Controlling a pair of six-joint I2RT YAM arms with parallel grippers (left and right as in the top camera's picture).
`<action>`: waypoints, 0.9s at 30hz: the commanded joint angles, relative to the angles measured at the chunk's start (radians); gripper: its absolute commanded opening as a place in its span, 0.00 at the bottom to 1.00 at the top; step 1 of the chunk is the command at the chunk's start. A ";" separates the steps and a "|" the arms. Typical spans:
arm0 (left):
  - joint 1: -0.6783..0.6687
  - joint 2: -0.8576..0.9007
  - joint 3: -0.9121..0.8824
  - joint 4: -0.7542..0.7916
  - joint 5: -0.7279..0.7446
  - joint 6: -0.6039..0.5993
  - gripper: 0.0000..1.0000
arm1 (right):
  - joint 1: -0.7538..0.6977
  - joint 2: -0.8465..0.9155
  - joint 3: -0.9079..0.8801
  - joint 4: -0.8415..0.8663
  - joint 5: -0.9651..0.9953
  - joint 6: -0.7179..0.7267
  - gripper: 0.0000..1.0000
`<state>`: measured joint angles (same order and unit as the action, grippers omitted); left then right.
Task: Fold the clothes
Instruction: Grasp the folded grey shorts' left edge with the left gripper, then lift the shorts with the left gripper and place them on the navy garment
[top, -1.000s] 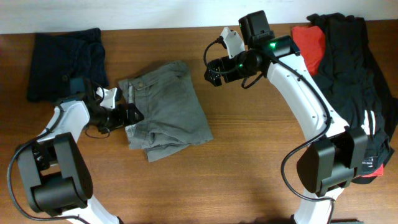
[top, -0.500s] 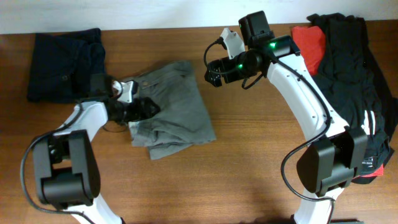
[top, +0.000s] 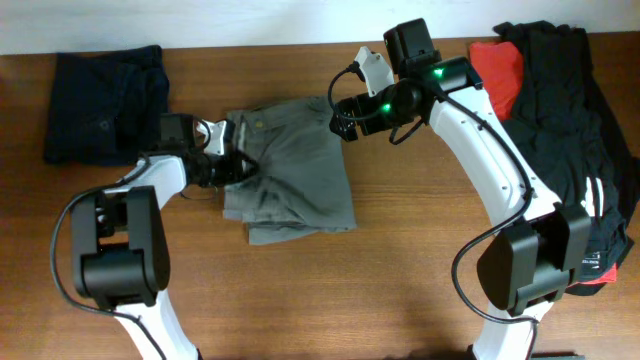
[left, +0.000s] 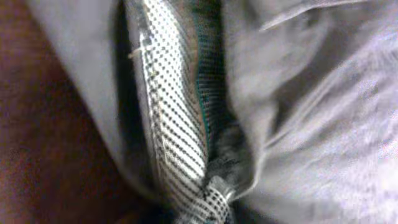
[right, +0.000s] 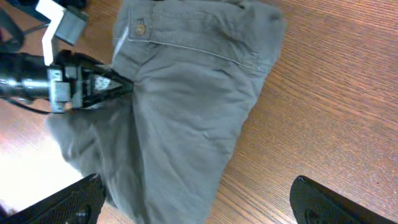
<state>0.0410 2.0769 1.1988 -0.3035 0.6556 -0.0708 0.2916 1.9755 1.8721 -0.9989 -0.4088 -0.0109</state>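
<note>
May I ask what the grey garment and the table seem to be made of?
The grey garment looks like matte woven cotton: soft creases, stitched seams, a button. The table looks like wood or wood-look laminate, slightly glossy: brown grain lines.

One brown wooden tabletop (top: 400, 290) carries four soft fabric garments: one crumpled grey garment (top: 300, 180); one folded navy garment (top: 100, 100); one red garment (top: 498, 68); one black garment with white marks (top: 570, 110). Two white robot arms, the left arm (top: 160, 172) and the right arm (top: 490, 150); two black grippers, the left gripper (top: 238, 165) and the right gripper (top: 340, 112).
</note>
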 joint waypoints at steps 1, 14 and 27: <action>-0.055 0.108 -0.067 0.063 -0.174 -0.003 0.01 | 0.001 -0.009 0.007 0.000 -0.009 -0.011 0.99; -0.034 0.084 0.060 -0.027 -0.055 -0.021 0.01 | 0.000 -0.009 0.007 -0.010 -0.005 -0.011 0.99; 0.073 -0.112 0.185 0.014 0.196 -0.282 0.01 | 0.000 -0.009 0.007 -0.006 -0.005 -0.011 0.99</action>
<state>0.1043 2.0651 1.3361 -0.3202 0.7837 -0.2878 0.2913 1.9755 1.8717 -1.0080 -0.4084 -0.0124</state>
